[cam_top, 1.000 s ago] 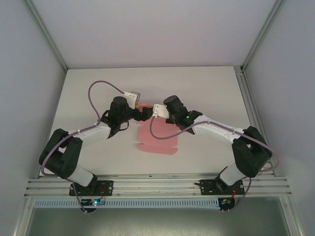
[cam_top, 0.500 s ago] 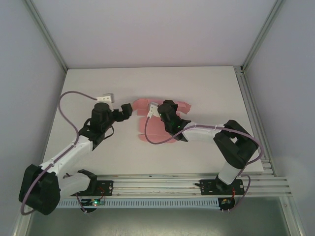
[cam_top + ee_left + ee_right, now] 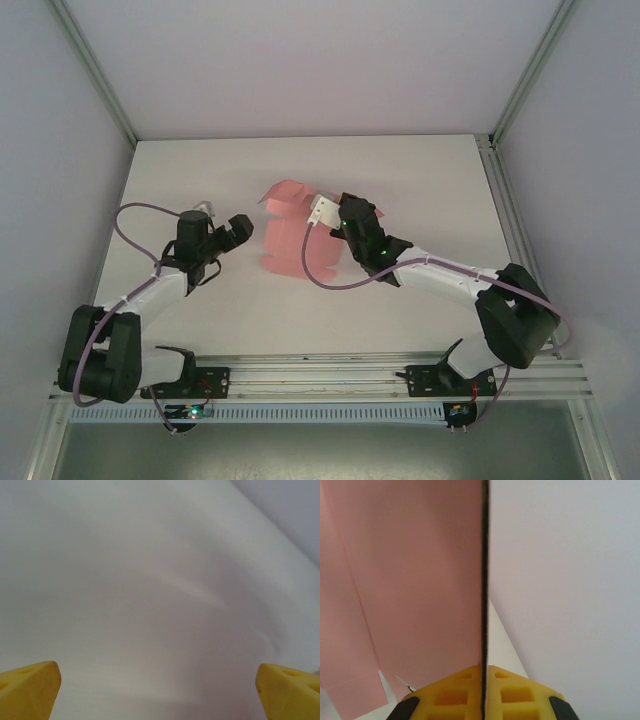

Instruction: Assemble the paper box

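Paper box [image 3: 290, 245] is mostly a flat sheet, folding left to do; right fingers [image 3: 452, 692] pinch its edge, left fingers [image 3: 27, 687] spread, apart.

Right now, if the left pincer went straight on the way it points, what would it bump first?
Probably the white tabletop: the open left pincer tilts toward it. The pink card sheet seems off to one side, but depth is unclear.
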### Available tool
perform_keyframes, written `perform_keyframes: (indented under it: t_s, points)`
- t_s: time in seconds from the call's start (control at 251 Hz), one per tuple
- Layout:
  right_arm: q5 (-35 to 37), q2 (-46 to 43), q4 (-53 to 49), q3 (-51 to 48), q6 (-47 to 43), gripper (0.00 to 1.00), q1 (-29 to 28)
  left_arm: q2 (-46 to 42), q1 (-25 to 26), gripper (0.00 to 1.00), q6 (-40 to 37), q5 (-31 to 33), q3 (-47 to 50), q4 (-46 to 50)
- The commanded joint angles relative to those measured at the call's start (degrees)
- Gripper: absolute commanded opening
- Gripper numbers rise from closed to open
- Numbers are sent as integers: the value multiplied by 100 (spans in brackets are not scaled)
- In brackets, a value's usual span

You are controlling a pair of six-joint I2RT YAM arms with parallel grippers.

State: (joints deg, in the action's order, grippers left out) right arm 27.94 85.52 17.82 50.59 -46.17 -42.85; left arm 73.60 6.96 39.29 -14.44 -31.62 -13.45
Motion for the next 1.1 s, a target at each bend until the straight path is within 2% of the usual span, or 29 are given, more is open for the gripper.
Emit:
perform_keyframes:
  t_s: [0.0,0.14,0.287,0.363,0.678,0.858,0.974,1.097]
  points:
    - [-254,-61,-213,-91,288,0,25,209,-22,100,192,-556,-44,-1075]
    - [-381,-139,-295,-92,406,0,40,813,30,100,397,-947,-40,-1907]
    - [-510,-151,-359,-49,541,0,99,1384,114,100,579,-1974,5,-3222]
    - [-523,-139,-367,-23,591,0,128,1515,218,100,514,-2252,-4,-3435]
    - [-608,-127,-578,107,988,0,207,1660,582,100,4,-2403,-182,-3064]
    - [-797,-187,-793,144,1272,0,209,2021,698,100,222,-2439,-373,-3440]
    - [-861,-263,-882,130,1363,0,241,2242,699,100,531,-2564,-371,-4070]
    - [-1307,-426,-1074,135,1596,0,367,2221,708,100,554,-2545,-304,-4270]
